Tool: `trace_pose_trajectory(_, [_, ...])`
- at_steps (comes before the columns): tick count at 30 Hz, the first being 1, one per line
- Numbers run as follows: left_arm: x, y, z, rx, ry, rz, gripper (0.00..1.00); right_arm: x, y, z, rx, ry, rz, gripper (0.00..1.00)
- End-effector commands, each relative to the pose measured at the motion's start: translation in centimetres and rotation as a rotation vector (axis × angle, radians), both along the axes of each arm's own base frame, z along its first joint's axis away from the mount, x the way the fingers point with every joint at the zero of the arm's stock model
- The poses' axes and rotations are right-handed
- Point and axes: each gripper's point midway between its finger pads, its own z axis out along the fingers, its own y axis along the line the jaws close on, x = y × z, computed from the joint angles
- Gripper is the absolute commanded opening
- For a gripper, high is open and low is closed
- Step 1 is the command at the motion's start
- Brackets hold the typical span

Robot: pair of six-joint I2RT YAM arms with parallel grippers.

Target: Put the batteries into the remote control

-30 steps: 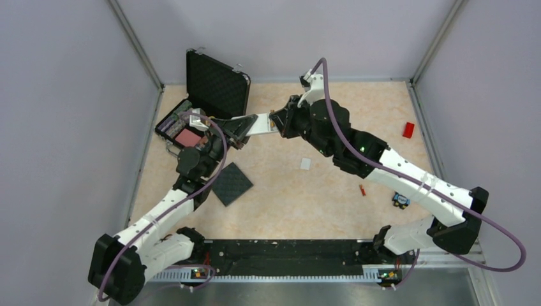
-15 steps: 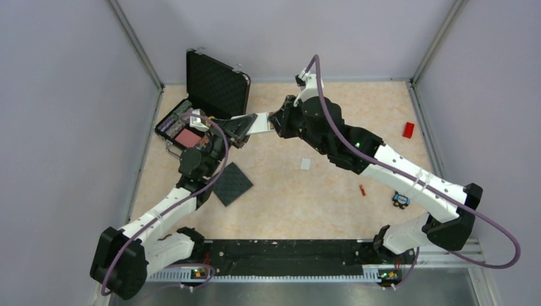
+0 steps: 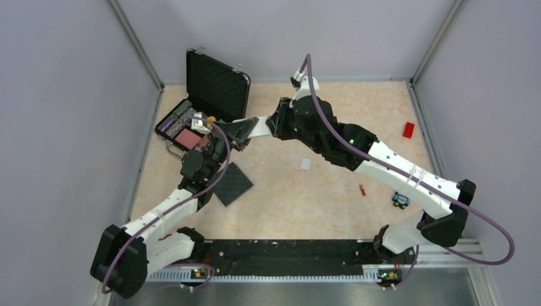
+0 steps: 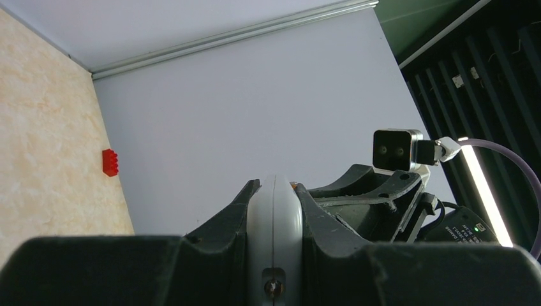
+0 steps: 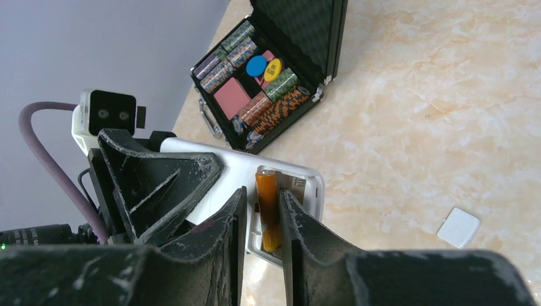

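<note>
My left gripper (image 3: 244, 129) is shut on the white remote control (image 3: 258, 125) and holds it above the table, edge-on in the left wrist view (image 4: 274, 229). In the right wrist view its plain back (image 5: 223, 169) faces up with the battery slot uncovered. One orange battery (image 5: 268, 213) lies in the slot between the fingers of my right gripper (image 5: 263, 194). It touches the right finger, with a thin gap to the left finger. A second small orange-red battery (image 3: 362, 189) lies on the table to the right.
A small white cover (image 3: 305, 164) lies on the table and also shows in the right wrist view (image 5: 458, 227). An open black case of chips (image 3: 191, 124) stands at the back left. A black square pad (image 3: 231, 183), a red block (image 3: 408, 130) and a small dark object (image 3: 400, 200) lie around.
My right arm has swung slightly left and opened its gripper a little at the remote's end. The left gripper has kept the remote in nearly the same place.
</note>
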Motion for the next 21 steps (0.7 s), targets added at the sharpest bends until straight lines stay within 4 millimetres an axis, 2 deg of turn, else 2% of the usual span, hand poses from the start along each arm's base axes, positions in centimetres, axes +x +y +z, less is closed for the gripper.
trace_pose_trajectory(1, [-1.9, 1.1, 4.4, -0.11, -0.139, -0.008, 0.0, -0.3, -0.5, 0.2, -0.02, 0.018, -0.023, 0.26])
trace_pose_trajectory(10, [-1.6, 1.1, 3.5, -0.106, -0.115, -0.003, 0.0, -0.5, -1.2, 2.0, 0.025, 0.014, -0.044, 0.31])
trace_pose_trajectory(21, [-1.6, 1.2, 3.1, -0.111, -0.107, 0.001, 0.0, -1.0, -1.8, 3.2, 0.06, 0.023, -0.054, 0.34])
